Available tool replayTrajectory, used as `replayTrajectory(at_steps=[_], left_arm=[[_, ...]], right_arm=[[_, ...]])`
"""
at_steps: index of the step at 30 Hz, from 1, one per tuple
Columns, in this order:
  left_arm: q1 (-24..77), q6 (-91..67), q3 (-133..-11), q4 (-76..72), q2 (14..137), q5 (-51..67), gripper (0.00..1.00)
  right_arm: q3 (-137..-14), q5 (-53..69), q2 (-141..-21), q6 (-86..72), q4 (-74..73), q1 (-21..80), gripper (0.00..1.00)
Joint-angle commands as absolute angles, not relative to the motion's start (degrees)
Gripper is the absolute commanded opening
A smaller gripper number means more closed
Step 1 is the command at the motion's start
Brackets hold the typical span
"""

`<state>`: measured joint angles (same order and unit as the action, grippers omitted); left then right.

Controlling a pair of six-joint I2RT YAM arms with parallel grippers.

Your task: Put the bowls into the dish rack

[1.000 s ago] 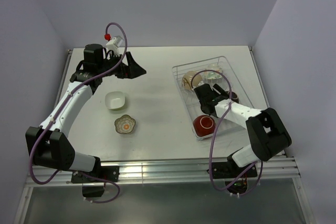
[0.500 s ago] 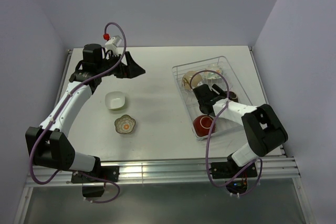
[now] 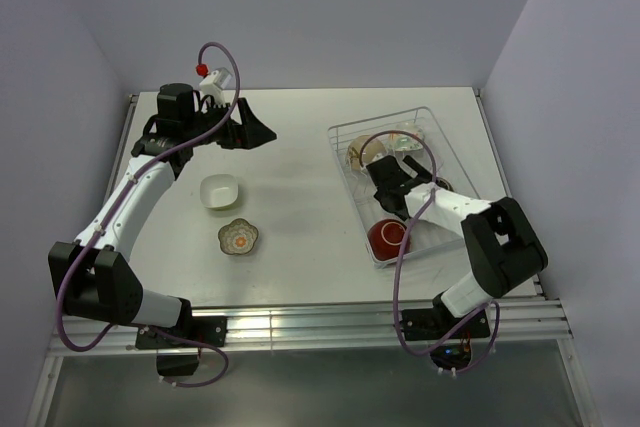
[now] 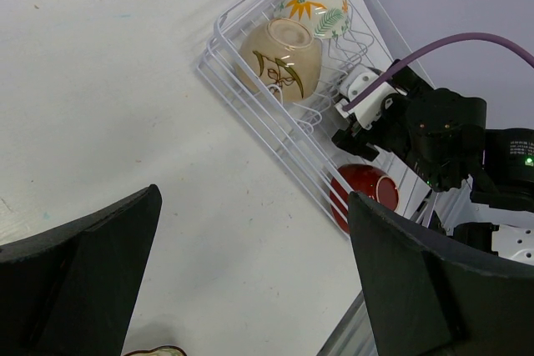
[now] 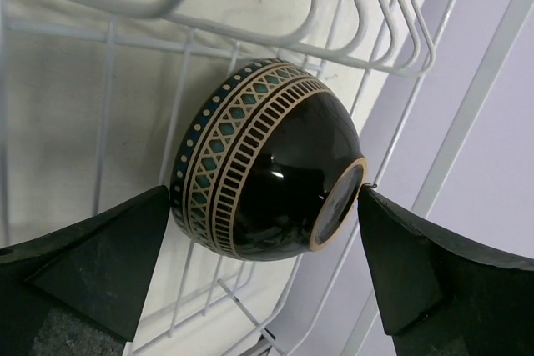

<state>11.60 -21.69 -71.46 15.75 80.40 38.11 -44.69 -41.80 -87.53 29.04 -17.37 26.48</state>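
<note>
- Table (image 3: 300, 197): biggest item. The dish rack (image 4: 250, 110) lies skewed on it, and I use the rack as ref for all places.
- L arm (image 3: 130, 197): parked well left of rack, over bare table. L gripper (image 4: 254, 231) has jaws wide apart w/ nothing btw them. I reckon it's kept out there so the other arm has room.
- R arm (image 3: 460, 215): reaches down into rack. R gripper (image 5: 263, 206) straddles the dark bowl (image 5: 267, 181), one finger by the rim, the other by the foot. Pads look right at the bowl's surface, so I can't tell if they pinch it or stand free.
- Dark bowl: inside rack, on its side on the wires, near rack's right wall. Probably laid so the tines prop it.
- Also inside rack: yellowish bowl (image 4: 279, 56) and orange-flower bowl (image 4: 315, 2) at far end, red bowl (image 4: 367, 193) at near end.
- Not yet loaded: white square bowl (image 3: 220, 190) and flower-shaped bowl (image 3: 239, 237), both well left of rack. By my count, 4 of 6 are in.
</note>
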Motion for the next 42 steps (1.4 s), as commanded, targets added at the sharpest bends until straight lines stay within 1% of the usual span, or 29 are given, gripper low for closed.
replayTrajectory(at_steps=[1, 8, 10, 14, 15, 17, 19, 21, 22, 24, 25, 26, 28, 29, 30, 32, 33, 34, 37, 40, 42], left_arm=[[11.34, -20.74, -71.98, 14.06, 78.66, 38.85, 1.0], [11.34, -21.09, -71.63, 13.8, 78.49, 39.2, 1.0], [11.25, -21.09, -71.63, 13.8, 78.22, 39.11, 1.0], [11.25, -20.57, -71.37, 13.71, 77.7, 39.02, 1.0], [11.25, -20.22, -71.37, 13.8, 77.43, 39.02, 1.0], [11.25, -18.21, -71.54, 14.94, 77.26, 38.93, 1.0], [11.08, -15.57, -72.33, 18.17, 77.34, 39.2, 1.0], [10.72, -10.74, -73.99, 22.3, 78.13, 39.9, 0.97], [10.03, -9.07, -74.7, 24.33, 79.18, 40.42, 0.94], [8.97, -2.92, -76.1, 31.44, 80.33, 42.45, 0.88], [7.92, -0.64, -76.2, 34.25, 80.77, 42.71, 0.84], [7.48, 7.04, -75.94, 37.84, 80.77, 41.41, 0.82], [6.16, 11.06, -73.75, 39.9, 80.07, 37.72, 0.81], [5.63, 12.99, -72.87, 40.25, 80.07, 35.79, 0.81], [4.93, 13.79, -72.08, 41.47, 80.5, 32.73, 0.81], [2.73, 15.98, -72.51, 44.28, 83.92, 30.24, 0.78], [1.59, 16.52, -73.12, 46.12, 85.33, 30.23, 0.76], [-2.16, 16.61, -73.12, 46.32, 87.69, 31.19, 0.71], [-8.69, 16.0, -73.13, 45.01, 91.22, 30.94, 0.68], [-11.68, 14.68, -73.13, 42.81, 93.85, 29.8, 0.65], [-11.87, 13.8, -72.51, 41.49, 94.83, 29.36, 0.63]], right_arm=[[-48.51, -39.29, -86.05, 27.16, -19.51, 25.67, 1.0], [-51.06, -37.36, -84.2, 27.33, -20.39, 23.82, 1.0], [-52.73, -35.08, -82.02, 26.37, -23.02, 23.47, 1.0], [-55.89, -26.82, -75.79, 22.69, -28.82, 22.77, 1.0], [-57.12, -23.15, -74.72, 22.15, -31.09, 22.42, 0.99], [-58.27, -19.79, -72.34, 20.4, -33.13, 20.84, 0.97], [-60.99, -12.94, -69.79, 19.08, -36.29, 18.99, 0.97], [-65.19, -6.71, -68.82, 16.97, -39.96, 14.96, 0.97], [-66.78, -0.33, -68.73, 15.92, -41.56, 13.46, 0.98], [-70.99, 7.26, -68.82, 14.95, -44.89, 8.99, 0.99], [-71.97, 13.3, -68.82, 14.16, -45.78, 7.75, 1.0], [-73.29, 15.8, -68.73, 13.72, -46.4, 6.78, 1.0], [-74.18, 21.42, -68.82, 13.19, -47.9, 4.75, 1.0], [-74.7, 26.84, -68.82, 12.4, -48.42, 4.22, 1.0], [-75.06, 29.77, -69.08, 11.7, -48.69, 3.78, 1.0], [-75.41, 37.83, -70.13, 10.11, -49.48, 1.76, 1.0], [-75.5, 39.1, -70.57, 9.32, -49.13, 1.41, 1.0], [-75.5, 40.42, -70.84, 8.1, -49.22, 1.15, 1.0], [-74.8, 42.54, -71.63, 5.9, -47.82, 1.06, 0.99], [-73.3, 42.45, -71.28, 3.35, -45.36, 1.14, 0.97], [-71.9, 41.84, -70.76, 2.03, -43.08, 1.14, 0.96]])
